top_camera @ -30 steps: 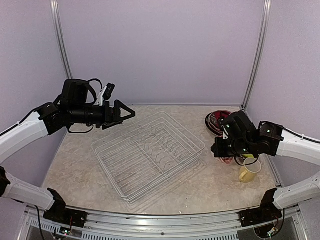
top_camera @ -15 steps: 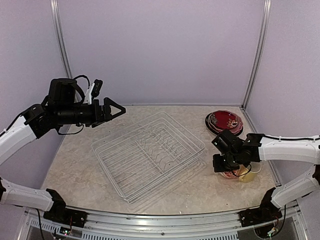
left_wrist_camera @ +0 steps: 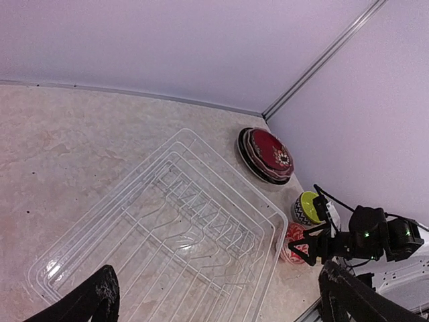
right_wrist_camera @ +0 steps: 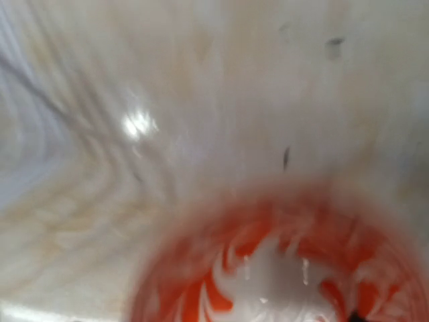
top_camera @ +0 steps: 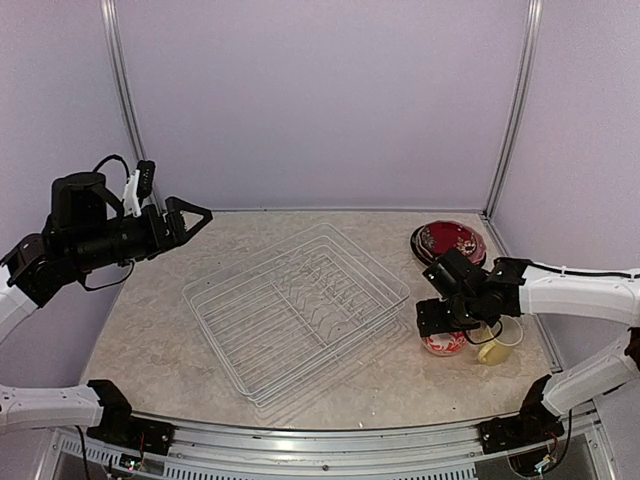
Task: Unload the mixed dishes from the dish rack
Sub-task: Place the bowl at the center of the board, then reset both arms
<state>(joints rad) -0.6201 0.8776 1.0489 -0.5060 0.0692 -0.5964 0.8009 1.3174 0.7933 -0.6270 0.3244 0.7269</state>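
Beige bench [top_camera: 150, 340] is carrying the dish rack [top_camera: 295, 310]; left gripper [top_camera: 190, 218] hanging spread, right gripper [top_camera: 440, 325], opening unclear, hovering over red-white bowl [top_camera: 443, 346].

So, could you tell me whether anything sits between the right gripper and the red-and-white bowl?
Nothing visible does. The right gripper hangs directly over the red-and-white bowl, whose inside shows close up in the right wrist view. The yellow mug stands beside the bowl, not between.

Right of the dish rack [top_camera: 300, 305] sit bowl [top_camera: 443, 345], mug [top_camera: 499, 349], plates [top_camera: 455, 240].
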